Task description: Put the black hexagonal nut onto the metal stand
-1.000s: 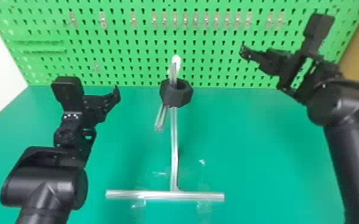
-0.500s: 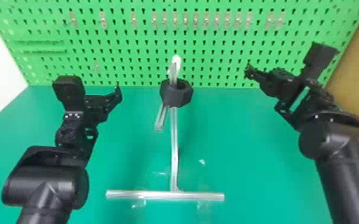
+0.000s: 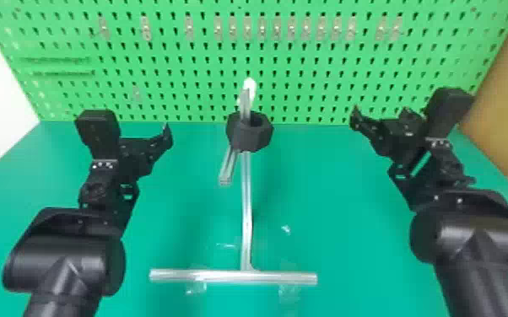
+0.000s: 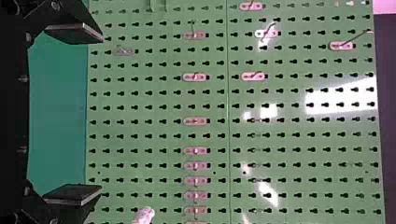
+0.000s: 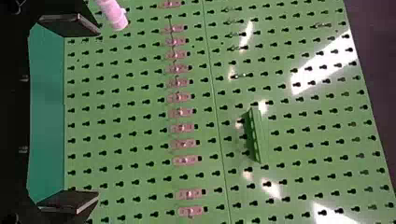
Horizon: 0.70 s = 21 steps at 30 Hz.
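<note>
fingers (image 4: 77,33) spread wide apart on my left gripper (image 3: 137,151), one on each side of an open gap; my right gripper (image 3: 386,122) is just as open, its two flat pads (image 5: 70,205) well apart. both of my grippers are above the green table (image 3: 363,261), one on each side of the metal stand and apart from it.

behind the table rises the big green pegboard (image 3: 447,25), full of small dark holes. next in size is the metal stand (image 3: 247,210), between my arms: a long crossbar lies sideways on the table at its near end, a thin rail joins it near the middle, and a short bar (image 3: 227,173) sticks out below the nut. on the board, in my right wrist view, is a narrow green shelf (image 5: 256,135).

the black hexagonal nut (image 3: 247,137) is up on the stand, near its upper end, touching neither gripper. a metal bar shows at its opening (how snugly it sits there, i cannot tell). above it is a rounded white tip (image 3: 249,85). smaller still are the pale hooks (image 3: 247,27), most of them in a row across the board, and bits of clear tape (image 3: 288,291) by the crossbar.
</note>
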Tool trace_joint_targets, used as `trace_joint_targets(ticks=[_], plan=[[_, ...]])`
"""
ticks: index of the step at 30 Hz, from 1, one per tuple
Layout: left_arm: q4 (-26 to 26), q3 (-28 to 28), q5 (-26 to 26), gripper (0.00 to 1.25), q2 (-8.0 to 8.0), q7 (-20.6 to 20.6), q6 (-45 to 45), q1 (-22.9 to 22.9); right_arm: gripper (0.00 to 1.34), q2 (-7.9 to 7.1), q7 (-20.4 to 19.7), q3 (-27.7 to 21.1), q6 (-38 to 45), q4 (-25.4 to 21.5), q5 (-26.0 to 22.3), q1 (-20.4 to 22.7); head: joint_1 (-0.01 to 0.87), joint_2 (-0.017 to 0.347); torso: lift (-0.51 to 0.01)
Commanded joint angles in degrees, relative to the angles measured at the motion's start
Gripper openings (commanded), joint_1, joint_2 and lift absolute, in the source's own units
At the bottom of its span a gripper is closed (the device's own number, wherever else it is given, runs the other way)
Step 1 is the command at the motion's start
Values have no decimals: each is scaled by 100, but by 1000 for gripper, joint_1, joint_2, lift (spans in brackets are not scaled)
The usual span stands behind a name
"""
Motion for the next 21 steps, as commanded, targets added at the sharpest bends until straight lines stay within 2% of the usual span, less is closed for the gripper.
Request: trace_joint_targets(ticks=[1, 18, 21], plan=[[14, -1, 13, 1101, -1, 9, -5, -8, 1261, -3, -31, 1, -22, 25, 17, 99, 693, 81, -1], [313, -80, 128, 1101, -10, 0, -383, -25, 1272, -64, -198, 28, -101, 104, 483, 258, 693, 81, -1], [330, -89, 128, 1101, -10, 0, -409, -25, 1272, -73, -382, 63, -250, 104, 536, 328, 693, 81, -1]])
